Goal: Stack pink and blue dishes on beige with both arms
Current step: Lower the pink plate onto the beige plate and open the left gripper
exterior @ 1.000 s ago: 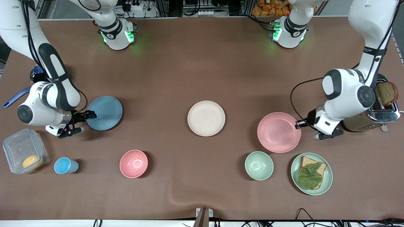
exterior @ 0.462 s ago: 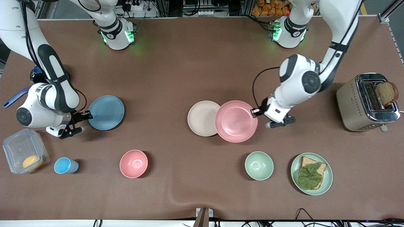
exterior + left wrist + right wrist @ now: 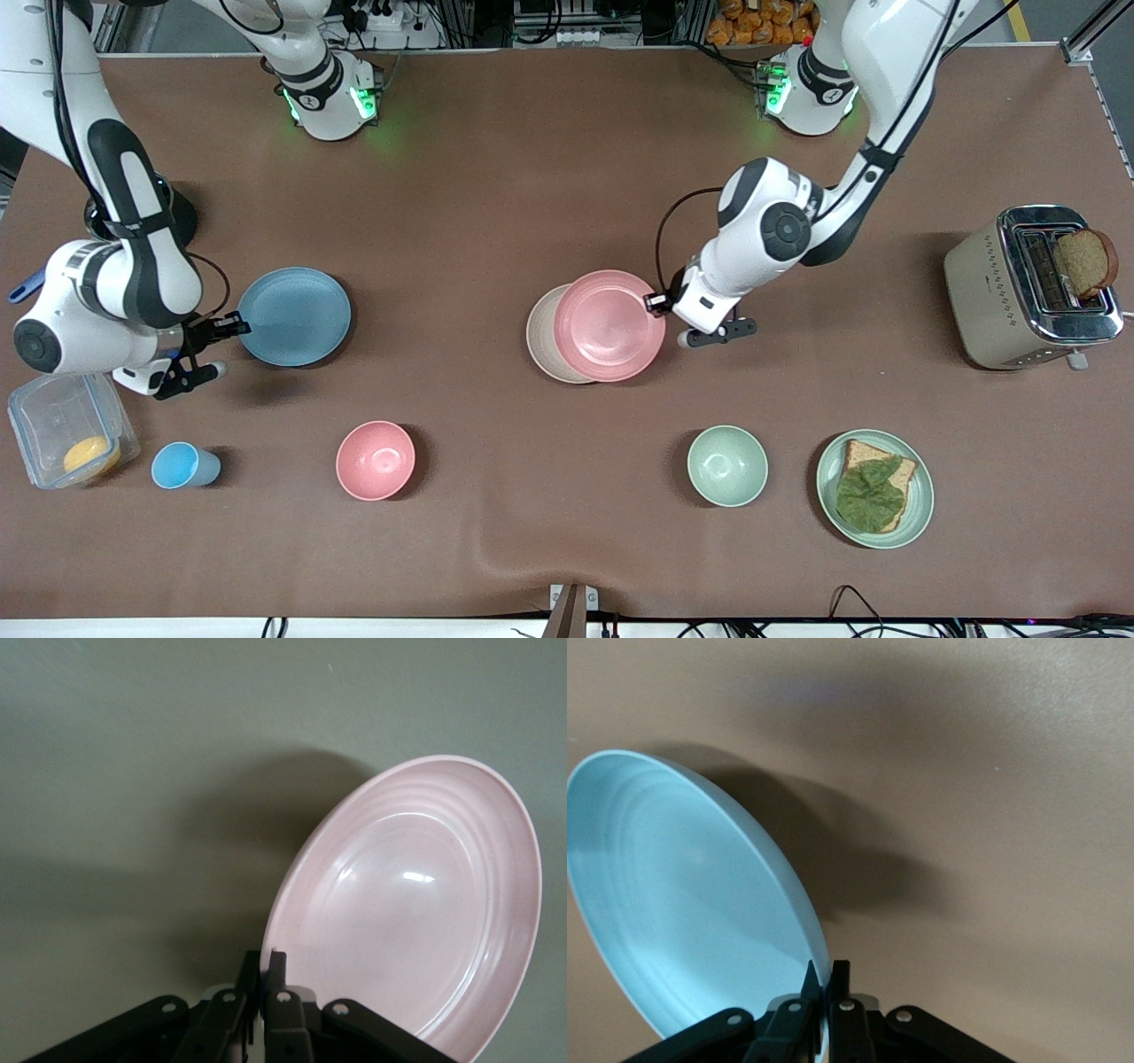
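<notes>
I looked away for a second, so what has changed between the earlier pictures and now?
The left claw, shut on the pink plate, carried it from near the toaster to over the beige plate. The right claw closed on the blue plate and has it raised and tilted. The bowls, the cup and the sandwich plate stayed put.

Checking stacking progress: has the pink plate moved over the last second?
Yes. The left pincer, shut on the pink plate, carried it from beside the toaster toward the table's middle; it now overlaps most of the beige plate.
</notes>
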### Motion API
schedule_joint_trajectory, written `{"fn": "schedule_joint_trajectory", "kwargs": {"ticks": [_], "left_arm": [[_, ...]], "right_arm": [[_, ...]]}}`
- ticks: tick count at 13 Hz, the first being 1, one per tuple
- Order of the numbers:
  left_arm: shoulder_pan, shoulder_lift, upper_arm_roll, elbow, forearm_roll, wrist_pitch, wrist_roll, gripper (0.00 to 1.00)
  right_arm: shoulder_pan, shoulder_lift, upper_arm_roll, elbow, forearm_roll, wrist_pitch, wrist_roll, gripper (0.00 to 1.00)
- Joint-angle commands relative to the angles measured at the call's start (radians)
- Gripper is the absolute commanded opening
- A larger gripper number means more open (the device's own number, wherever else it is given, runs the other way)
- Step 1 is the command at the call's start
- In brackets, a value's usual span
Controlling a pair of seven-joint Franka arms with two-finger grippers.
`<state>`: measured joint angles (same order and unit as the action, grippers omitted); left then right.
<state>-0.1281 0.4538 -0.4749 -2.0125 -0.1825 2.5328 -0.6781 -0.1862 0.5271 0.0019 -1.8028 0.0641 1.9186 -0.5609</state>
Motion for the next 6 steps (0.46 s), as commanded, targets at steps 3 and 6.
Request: {"fn": "schedule_joint_trajectory", "kwargs": {"ticks": [3, 6], "left_arm": [[-0.065, 0.08, 0.012, 0.017, -0.008, 0.116, -0.04, 0.0], [-0.079, 0.088, 0.013, 0.021, -0.008, 0.119, -0.041, 0.0]], "right_arm": [[0.016, 0.008, -0.005, 0.094, 0.022, -0.107, -0.001, 0.0], [0.023, 0.007, -0.005, 0.144, 0.034, -0.173, 0.004, 0.0]]}}
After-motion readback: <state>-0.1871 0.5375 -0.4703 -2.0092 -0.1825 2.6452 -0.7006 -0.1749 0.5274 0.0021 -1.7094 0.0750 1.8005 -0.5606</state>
